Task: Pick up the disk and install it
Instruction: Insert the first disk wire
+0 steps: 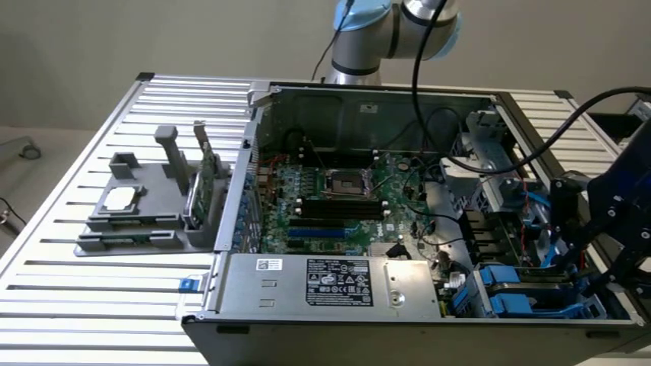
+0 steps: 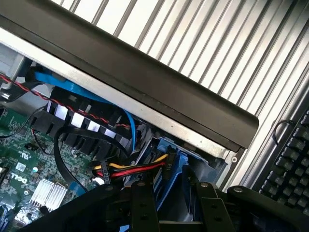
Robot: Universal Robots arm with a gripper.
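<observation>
Since the disk [image 2: 178, 179] is sitting low in the near right corner of the computer case [image 1: 407, 339], I'm guessing the gripper [image 2: 173, 199] is needing a slow, square push, dodging the red and yellow cables [image 2: 140, 169]. Can't tell if it's clamping. Blue carrier plastic is showing.

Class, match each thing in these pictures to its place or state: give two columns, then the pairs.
1 green circuit card
2 square chip
3 silver power supply
4 gripper

A by the blue plastic parts inside the case
B flat on the grey holder
C bearing a white label
D upright in the grey holder

Pairs: 1-D, 2-B, 3-C, 4-A
</observation>
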